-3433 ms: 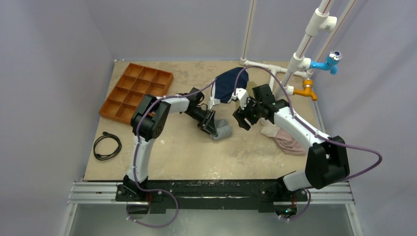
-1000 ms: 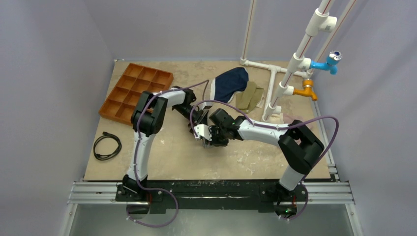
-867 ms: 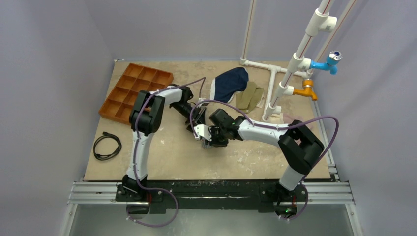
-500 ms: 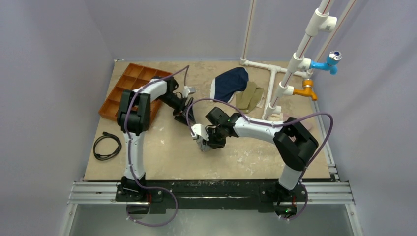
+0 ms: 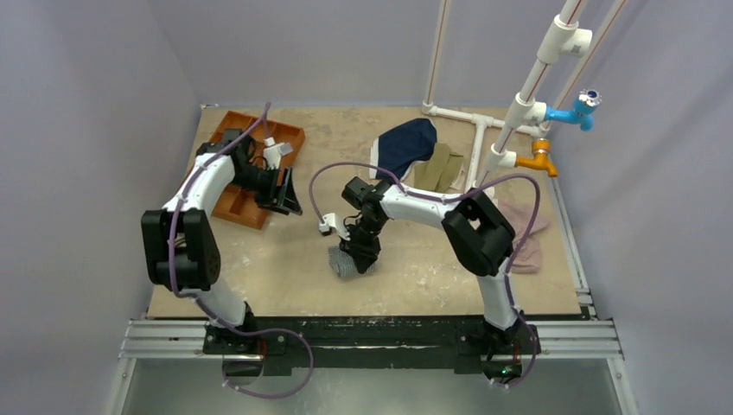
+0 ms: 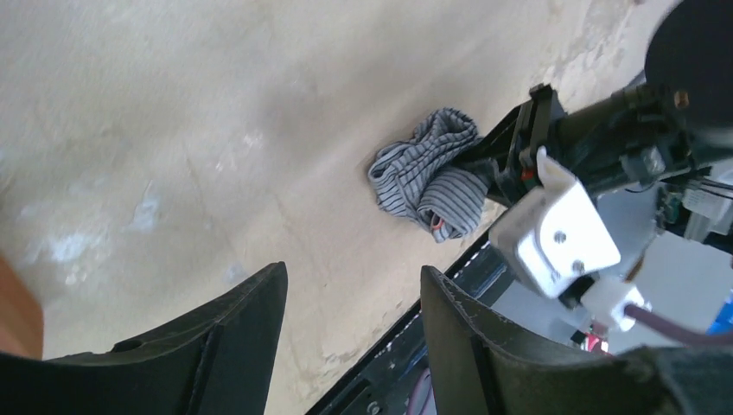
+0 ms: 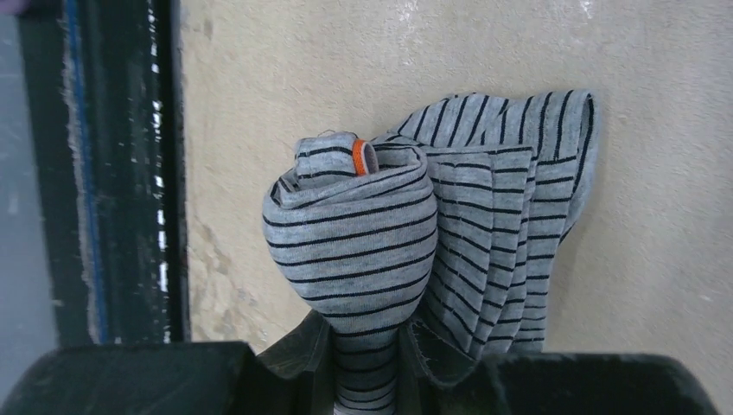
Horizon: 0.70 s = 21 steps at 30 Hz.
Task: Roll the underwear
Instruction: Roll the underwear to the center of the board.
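Observation:
The underwear (image 5: 348, 262), grey with fine dark stripes, lies bunched in a loose roll near the table's middle front. My right gripper (image 5: 360, 245) is shut on it. In the right wrist view the rolled end of the underwear (image 7: 363, 220) bulges out from between the fingers (image 7: 321, 350), with folded layers lying to its right. My left gripper (image 5: 289, 195) hangs open and empty by the tray, well left of the garment. From the left wrist, the underwear (image 6: 430, 175) shows far beyond the left gripper (image 6: 353, 278), next to the right arm's wrist (image 6: 570, 164).
An orange compartment tray (image 5: 290, 138) sits at the back left, partly under the left arm. A black cable coil (image 5: 188, 257) lies at the left edge. A navy garment (image 5: 404, 145), an olive-tan garment (image 5: 438, 169), a pink cloth (image 5: 524, 239) and white pipes (image 5: 519, 108) stand at the back right.
The left arm has swung away from the underwear, back and left toward the tray. The right gripper has turned and carried the underwear a little toward the table's front.

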Each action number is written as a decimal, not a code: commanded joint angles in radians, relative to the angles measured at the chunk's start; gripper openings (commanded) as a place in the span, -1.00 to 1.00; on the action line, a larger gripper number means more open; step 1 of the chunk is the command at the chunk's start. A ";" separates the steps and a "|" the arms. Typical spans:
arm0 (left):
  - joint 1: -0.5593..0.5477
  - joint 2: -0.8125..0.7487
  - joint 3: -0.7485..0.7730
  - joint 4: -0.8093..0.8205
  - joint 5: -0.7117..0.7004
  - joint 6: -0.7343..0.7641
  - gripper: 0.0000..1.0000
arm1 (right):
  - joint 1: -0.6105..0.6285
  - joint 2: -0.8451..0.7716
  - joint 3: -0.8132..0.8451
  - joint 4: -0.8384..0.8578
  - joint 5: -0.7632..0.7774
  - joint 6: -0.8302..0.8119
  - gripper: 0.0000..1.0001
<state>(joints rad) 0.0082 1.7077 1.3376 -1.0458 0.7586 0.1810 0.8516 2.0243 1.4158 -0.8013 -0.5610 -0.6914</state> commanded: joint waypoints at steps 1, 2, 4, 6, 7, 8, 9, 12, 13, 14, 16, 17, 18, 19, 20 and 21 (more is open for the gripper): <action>0.037 -0.167 -0.108 0.063 -0.094 0.052 0.13 | -0.025 0.228 0.063 -0.223 -0.004 -0.026 -1.00; 0.038 -0.224 -0.139 0.075 -0.117 0.067 0.13 | -0.037 0.252 0.096 -0.248 -0.013 -0.030 -1.00; 0.038 -0.311 -0.211 0.095 -0.145 0.100 0.13 | -0.055 0.304 0.164 -0.290 -0.028 -0.034 -1.00; 0.037 -0.395 -0.270 0.111 -0.146 0.146 0.13 | -0.073 0.354 0.227 -0.335 -0.046 -0.037 -1.00; 0.036 -0.437 -0.296 0.122 -0.146 0.169 0.13 | -0.078 0.377 0.253 -0.352 -0.054 -0.036 -1.00; 0.035 -0.472 -0.323 0.130 -0.144 0.192 0.13 | -0.083 0.396 0.277 -0.366 -0.061 -0.034 -1.00; 0.029 -0.506 -0.345 0.131 -0.136 0.219 0.13 | -0.085 0.418 0.298 -0.379 -0.064 -0.033 -1.00; -0.014 -0.572 -0.388 0.127 -0.128 0.284 0.13 | -0.088 0.470 0.349 -0.408 -0.068 -0.029 -1.00; -0.048 -0.587 -0.399 0.136 -0.142 0.294 0.13 | -0.088 0.488 0.366 -0.417 -0.070 -0.028 -1.00; -0.089 -0.600 -0.410 0.149 -0.157 0.301 0.13 | -0.090 0.504 0.383 -0.426 -0.074 -0.027 -1.00; -0.173 -0.620 -0.430 0.190 -0.190 0.307 0.13 | -0.089 0.534 0.412 -0.438 -0.081 -0.024 -1.00; -0.211 -0.627 -0.435 0.214 -0.196 0.308 0.14 | -0.089 0.542 0.422 -0.437 -0.081 -0.021 -1.00; -0.246 -0.630 -0.439 0.239 -0.207 0.307 0.14 | -0.089 0.547 0.430 -0.434 -0.078 -0.016 -1.00; -0.282 -0.630 -0.438 0.259 -0.219 0.307 0.15 | -0.089 0.548 0.434 -0.430 -0.078 -0.013 -1.00; -0.318 -0.626 -0.435 0.280 -0.229 0.313 0.15 | -0.090 0.551 0.438 -0.430 -0.079 -0.010 -1.00; -0.359 -0.625 -0.436 0.301 -0.247 0.317 0.15 | -0.089 0.557 0.447 -0.435 -0.080 -0.011 -1.00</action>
<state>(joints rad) -0.2440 1.0973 0.9012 -0.8745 0.5640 0.4461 0.7456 2.4756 1.8744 -1.3796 -0.9066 -0.6525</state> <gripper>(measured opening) 0.572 0.206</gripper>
